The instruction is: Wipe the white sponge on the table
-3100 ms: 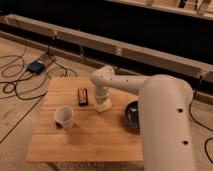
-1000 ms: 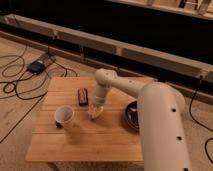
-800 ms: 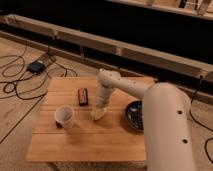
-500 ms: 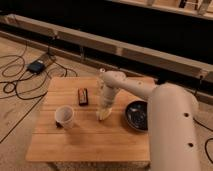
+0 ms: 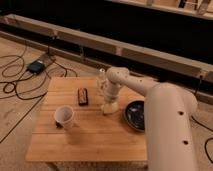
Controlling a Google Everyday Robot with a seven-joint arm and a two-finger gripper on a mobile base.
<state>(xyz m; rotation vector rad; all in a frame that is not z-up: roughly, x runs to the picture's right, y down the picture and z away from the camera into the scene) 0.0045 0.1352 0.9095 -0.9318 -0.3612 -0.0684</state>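
Count: one sponge, one cup, one bar and one bowl on one table. Sponge sits mid-table between bar and bowl, well off every edge. Bare top runs toward the near edge. Gripper is directly above the sponge, clamped shut on it and pressing it onto the top.

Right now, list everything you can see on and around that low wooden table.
light bamboo-coloured square wooden table: one, centre of view
cream-white soft rectangular sponge: one, mid-table, under the gripper
dark brown rectangular bar: one, on the table, view-left of the sponge
white cup: one, table's near-left part
dark round bowl: one, table's right edge
black cables: several, floor at left
small dark box: one, floor, far left
white robot arm: one, reaching in from the right
gripper: one, white, shut on the sponge
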